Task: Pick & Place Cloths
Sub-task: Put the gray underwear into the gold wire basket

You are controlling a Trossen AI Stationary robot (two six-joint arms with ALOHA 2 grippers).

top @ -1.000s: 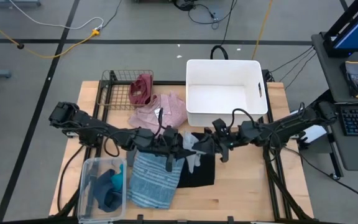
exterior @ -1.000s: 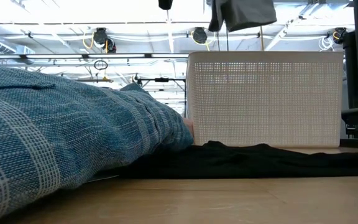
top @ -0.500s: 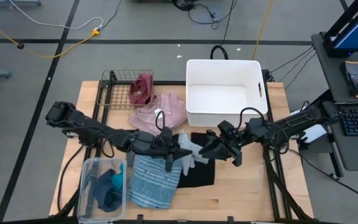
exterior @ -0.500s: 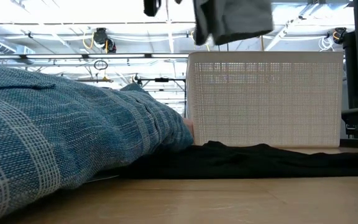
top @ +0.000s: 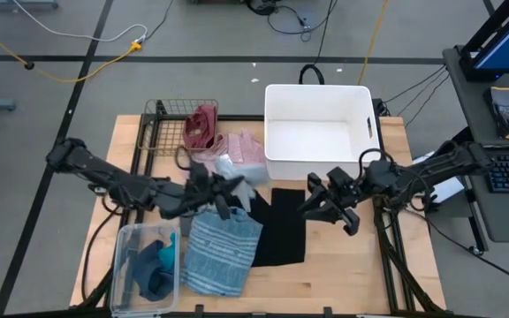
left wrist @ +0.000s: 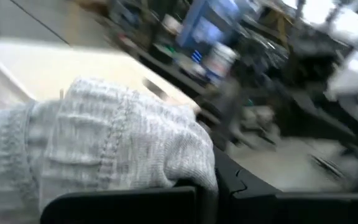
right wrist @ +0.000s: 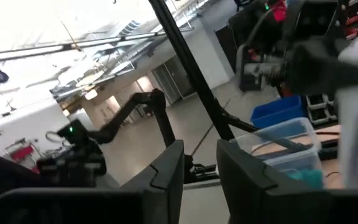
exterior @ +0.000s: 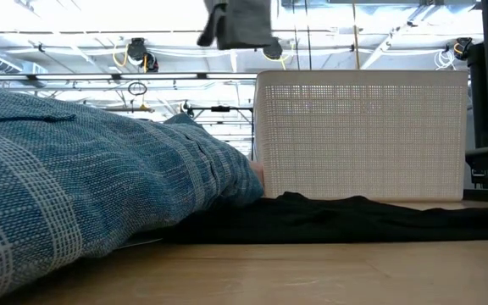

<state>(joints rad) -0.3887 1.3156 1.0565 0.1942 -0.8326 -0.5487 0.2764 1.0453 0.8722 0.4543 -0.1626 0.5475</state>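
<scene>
The left claw (top: 229, 188) is clamped on a grey cloth (top: 228, 174), which it holds up off the table (top: 325, 265) just beside the white bin's (top: 319, 131) near left corner. In the left wrist view the grey knit (left wrist: 104, 143) bunches over the pinched fingers, so the grip looks secure; I'd guess it hangs that high so it can clear the wire basket's wall.

The right claw (top: 323, 205) hovers near the bin's front wall with nothing between its fingers (right wrist: 166, 171), which stand slightly parted, probably waiting its turn.

The rest is spread out in front of the bin. A black cloth (top: 281, 230) lies flat there and a blue striped cloth (top: 219, 252) lies beside it. Left of the bin, a pink shirt (top: 241, 150) rests beside a maroon piece (top: 201, 128) draped on the wire basket (top: 162, 132). Teal and dark blue pieces (top: 153, 265) sit in a clear tub (top: 122, 265).
</scene>
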